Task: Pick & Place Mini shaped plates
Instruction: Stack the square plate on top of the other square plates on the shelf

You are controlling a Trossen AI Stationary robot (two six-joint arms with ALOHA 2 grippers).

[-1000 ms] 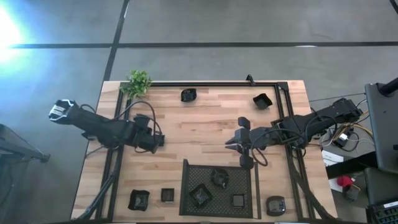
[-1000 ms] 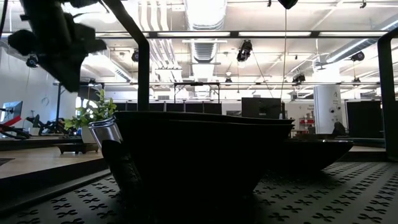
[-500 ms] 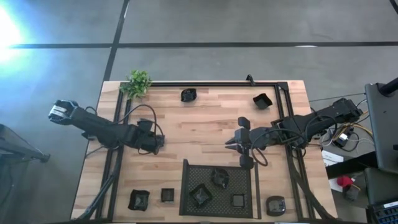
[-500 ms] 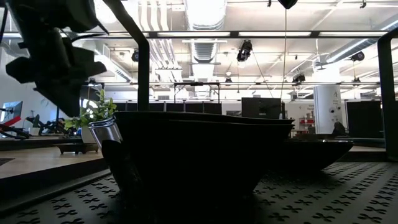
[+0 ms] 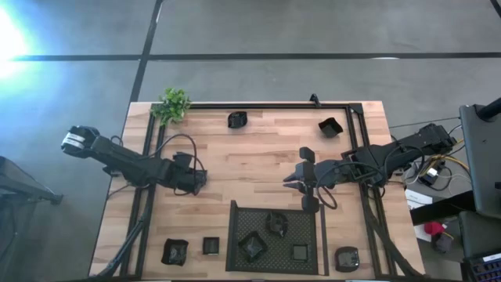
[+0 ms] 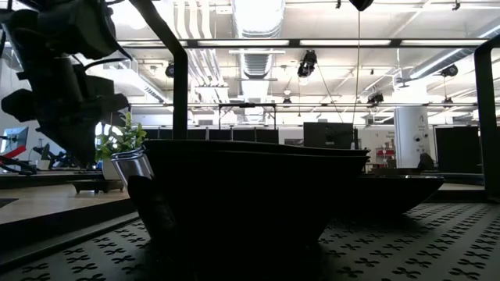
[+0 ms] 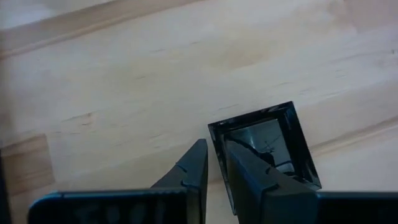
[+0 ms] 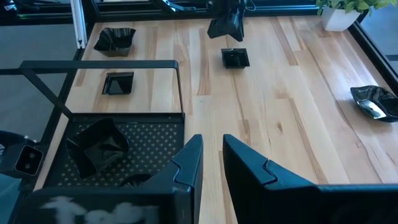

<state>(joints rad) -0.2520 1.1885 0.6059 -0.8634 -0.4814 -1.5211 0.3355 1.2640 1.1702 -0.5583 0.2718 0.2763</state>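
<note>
My count puts the job under halfway. The tray (image 5: 232,227) at the near edge holds three plates: one near its far edge (image 5: 276,224), one toward its left (image 5: 252,246), and a small square one in its right corner (image 5: 299,252). The others I can see are out on the table (image 5: 258,153). Two lie at the far side, one near the middle (image 5: 237,119) and one to the right (image 5: 330,126). Two sit left of the tray (image 5: 174,251) (image 5: 210,246), and one sits right of it (image 5: 347,258). A sixth, the square plate (image 7: 264,146), lies flat on the wood left of centre, directly under my left gripper (image 5: 200,179). That gripper's fingers stand only a slit apart, and the plate's near wall lines up with the slit. I cannot tell whether they touch it, and from across the table the plate looks to be resting on the wood, so I judge that I have no hold on it. My right gripper (image 5: 291,182) waits over bare wood just beyond the tray, fingers likewise a narrow gap apart and holding nothing. So the step in hand is the grasp on the square plate, and after it five more plates remain to be carried in.
</note>
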